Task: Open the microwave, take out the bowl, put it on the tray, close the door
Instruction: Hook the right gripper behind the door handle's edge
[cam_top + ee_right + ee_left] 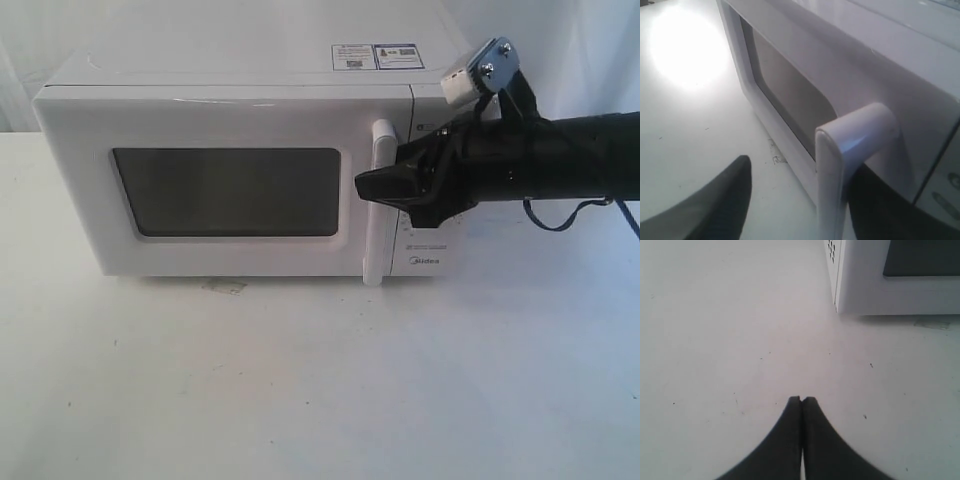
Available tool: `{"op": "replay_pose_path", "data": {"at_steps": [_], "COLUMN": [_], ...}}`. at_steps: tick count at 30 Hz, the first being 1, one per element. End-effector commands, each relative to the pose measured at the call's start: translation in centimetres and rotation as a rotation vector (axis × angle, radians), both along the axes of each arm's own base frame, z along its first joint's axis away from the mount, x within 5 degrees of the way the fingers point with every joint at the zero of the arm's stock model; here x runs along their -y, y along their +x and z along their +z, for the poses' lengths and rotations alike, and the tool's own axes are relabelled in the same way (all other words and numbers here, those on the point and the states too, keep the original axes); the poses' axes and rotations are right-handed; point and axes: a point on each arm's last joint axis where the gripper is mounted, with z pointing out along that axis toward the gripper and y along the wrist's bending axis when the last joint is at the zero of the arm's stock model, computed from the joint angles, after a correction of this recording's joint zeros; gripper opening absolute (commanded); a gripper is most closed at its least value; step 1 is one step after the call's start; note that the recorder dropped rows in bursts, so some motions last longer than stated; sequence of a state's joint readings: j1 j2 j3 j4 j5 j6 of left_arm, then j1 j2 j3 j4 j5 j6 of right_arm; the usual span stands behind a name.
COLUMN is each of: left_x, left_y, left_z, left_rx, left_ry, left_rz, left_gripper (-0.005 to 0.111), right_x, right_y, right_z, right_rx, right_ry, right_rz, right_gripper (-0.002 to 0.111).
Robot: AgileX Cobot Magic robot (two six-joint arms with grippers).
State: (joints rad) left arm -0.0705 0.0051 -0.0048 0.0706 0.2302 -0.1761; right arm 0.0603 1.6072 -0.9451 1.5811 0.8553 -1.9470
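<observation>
The white microwave stands on the table with its door shut. The dark window shows nothing of the bowl, which is hidden. My right gripper is open at mid-height of the vertical bar handle. In the right wrist view the handle sits between the jaws, with one finger tucked behind it and the other finger well apart in front. My left gripper is shut and empty, held up above the table, well back from the microwave's corner. It is out of the exterior view.
White table runs in front of the microwave, with a small smudge below the door. The control panel with the Midea logo is partly covered by my right arm. No tray is in view.
</observation>
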Motion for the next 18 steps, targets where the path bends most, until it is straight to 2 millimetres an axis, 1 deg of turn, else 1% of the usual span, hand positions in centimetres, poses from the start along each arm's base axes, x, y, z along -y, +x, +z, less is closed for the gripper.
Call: {"op": "replay_pose_path", "data": {"at_steps": [1,3,4,5,6,7,8,10,18], "left_x": [0.0,0.0,0.0,0.0,0.0,0.0,0.0,0.0,0.0], "left_y": [-0.03,-0.03,-0.03,-0.03,-0.03,-0.03,-0.03,-0.03,-0.03], "left_z": [-0.15,-0.15,-0.15,-0.15,-0.15,-0.15,-0.15,-0.15,-0.15], "left_rx": [-0.001,-0.001,-0.001,-0.001,-0.001,-0.001,-0.001,-0.001,-0.001], "left_ry": [-0.003,-0.003,-0.003,-0.003,-0.003,-0.003,-0.003,-0.003,-0.003], "left_rz": [0.002,0.002,0.002,0.002,0.002,0.002,0.002,0.002,0.002], "left_gripper": [0.0,0.0,0.0,0.0,0.0,0.0,0.0,0.0,0.0], "right_x": [-1.51,-1.69,-1.76,-1.74,-1.78,-1.75,-1.7,-1.67,-0.98], "right_y": [1.0,1.13,1.15,1.16,1.14,1.17,1.23,1.27,1.91], "right_z": [3.26,3.48,3.46,3.45,3.38,3.36,3.32,3.3,2.85], "right_rx": [0.086,0.058,0.046,0.041,0.034,0.033,0.02,0.02,0.014], "right_ry": [0.131,0.149,0.154,0.156,0.157,0.155,0.16,0.156,0.102], "right_rz": [-0.036,-0.054,-0.062,-0.066,-0.069,-0.073,-0.085,-0.091,-0.192], "right_gripper": [0.046,0.04,0.033,0.029,0.021,0.017,0.008,0.0,0.0]}}
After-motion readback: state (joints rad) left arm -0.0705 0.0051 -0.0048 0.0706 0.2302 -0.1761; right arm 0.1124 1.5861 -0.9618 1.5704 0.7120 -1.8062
